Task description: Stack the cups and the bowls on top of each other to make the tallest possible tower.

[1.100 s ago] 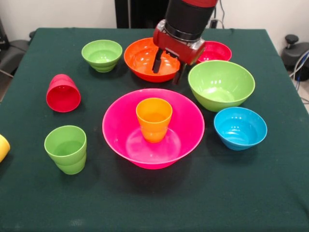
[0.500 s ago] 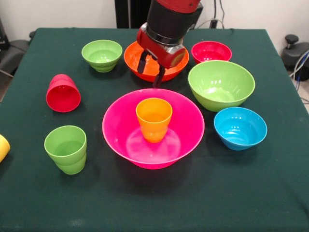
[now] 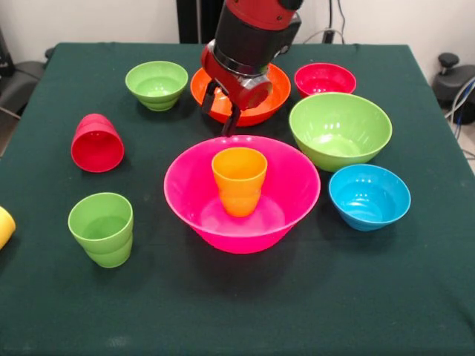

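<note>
1. The cups and bowls look like thin, stiff, glossy plastic: light, slippery and easily tipped, so the rim wall seems the best hold.
2. The pincer [image 3: 220, 104] is at the pink bowl's back rim.
3. The tower is only the pink bowl [image 3: 297, 189] at bench [image 3: 237, 311] centre, with the orange cup [image 3: 239, 180] upright inside.
4. Around the pink bowl: big green bowl [image 3: 340, 130] at 2 o'clock, blue bowl [image 3: 369, 196] at 3, green cup [image 3: 102, 228] at 9, and red cup [image 3: 96, 143], lying on its side, at 10.

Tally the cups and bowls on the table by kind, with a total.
Cups: 4, namely orange cup, red cup, green cup, yellow cup.
Bowls: 6, namely pink bowl, orange bowl, large green bowl, small green bowl, red bowl, blue bowl.
Total: 10.
</note>
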Motion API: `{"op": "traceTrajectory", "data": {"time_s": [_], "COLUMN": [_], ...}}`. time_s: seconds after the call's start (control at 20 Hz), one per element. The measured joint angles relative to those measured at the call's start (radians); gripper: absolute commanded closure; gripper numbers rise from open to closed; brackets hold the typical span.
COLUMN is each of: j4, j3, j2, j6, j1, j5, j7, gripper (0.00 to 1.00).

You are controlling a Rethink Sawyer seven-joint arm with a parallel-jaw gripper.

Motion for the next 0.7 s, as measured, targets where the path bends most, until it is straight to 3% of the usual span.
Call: {"op": "traceTrajectory", "data": {"time_s": [0.7], "j4": [-0.003], "j3": [-0.023], "j2": [0.069], "j6": [0.000], "j1": [0.030], "j5": [0.028], "j7": [0.000], "gripper": [0.00]}}
